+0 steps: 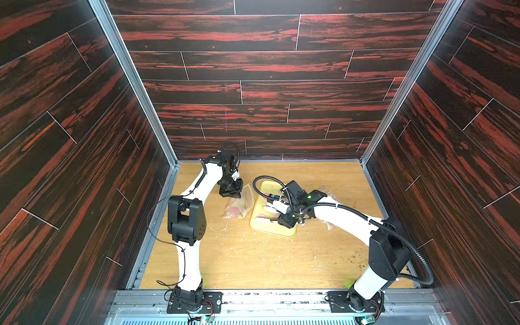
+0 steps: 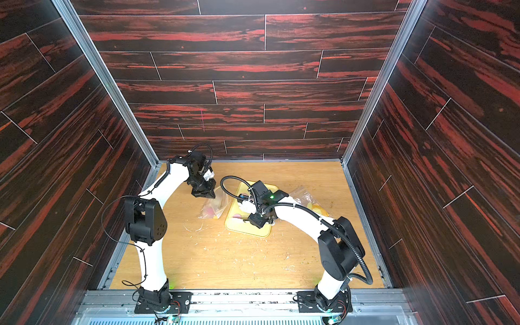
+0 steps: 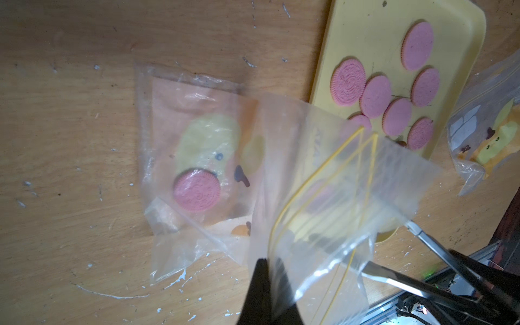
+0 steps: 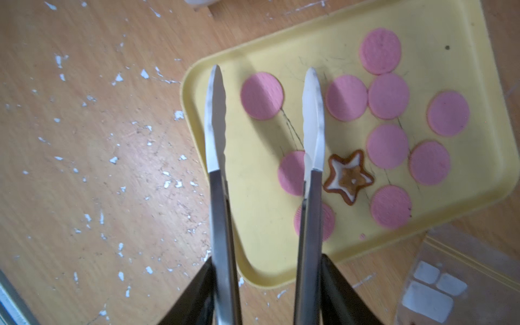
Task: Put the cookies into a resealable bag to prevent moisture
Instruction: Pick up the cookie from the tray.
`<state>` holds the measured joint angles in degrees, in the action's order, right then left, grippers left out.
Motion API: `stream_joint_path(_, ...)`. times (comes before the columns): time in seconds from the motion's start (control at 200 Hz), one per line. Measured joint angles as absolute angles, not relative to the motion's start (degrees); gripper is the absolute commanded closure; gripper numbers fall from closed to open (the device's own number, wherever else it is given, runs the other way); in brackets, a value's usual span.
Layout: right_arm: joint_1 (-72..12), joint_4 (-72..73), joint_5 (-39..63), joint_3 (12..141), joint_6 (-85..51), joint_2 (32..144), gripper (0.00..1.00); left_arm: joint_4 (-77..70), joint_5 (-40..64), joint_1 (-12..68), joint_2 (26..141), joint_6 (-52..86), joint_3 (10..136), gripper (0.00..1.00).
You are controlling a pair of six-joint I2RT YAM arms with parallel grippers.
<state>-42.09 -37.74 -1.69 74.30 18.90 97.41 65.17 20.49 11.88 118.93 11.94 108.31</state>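
Several pink round cookies (image 4: 388,97) and a brown star cookie (image 4: 349,176) lie on a yellow tray (image 4: 253,219). My right gripper (image 4: 267,260) holds metal tongs (image 4: 218,197). The tongs are spread wide above the tray's corner, one pink cookie (image 4: 261,95) lies between their tips, and nothing is pinched. My left gripper (image 3: 268,261) is shut on the rim of a clear resealable bag (image 3: 323,174) and holds its yellow-lined mouth up beside the tray (image 3: 363,36). One pink cookie (image 3: 196,190) lies inside that bag. Both top views show the bag (image 1: 239,204) left of the tray (image 1: 270,229).
A second clear bag (image 2: 312,202) with yellow pieces and white squares (image 4: 427,304) lies right of the tray, partly under the right arm. White flecks and crumbs dot the wooden table (image 1: 253,259). Dark panelled walls close in three sides.
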Motion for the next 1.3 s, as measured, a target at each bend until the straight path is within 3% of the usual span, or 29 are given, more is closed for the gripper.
stream_joint_path(0.346, -42.17, -38.20, -3.05, 75.22, 19.11, 101.91, 0.46, 65.17, 20.27, 11.88, 118.93, 11.77, 108.31, 1.00)
stream_joint_path(0.636, -42.48, -38.22, -4.60, 75.22, 18.96, 102.37, 0.55, 65.21, 20.14, 11.88, 119.26, 11.77, 108.31, 1.00)
stream_joint_path(0.897, -42.46, -38.35, -5.19, 75.22, 18.63, 102.06, 0.56, 65.49, 20.14, 11.88, 120.18, 11.77, 108.33, 1.00)
stream_joint_path(1.298, -41.74, -37.36, -2.72, 74.37, 17.56, 88.88, 0.56, 66.00, 20.16, 11.88, 120.42, 11.77, 108.36, 1.00)
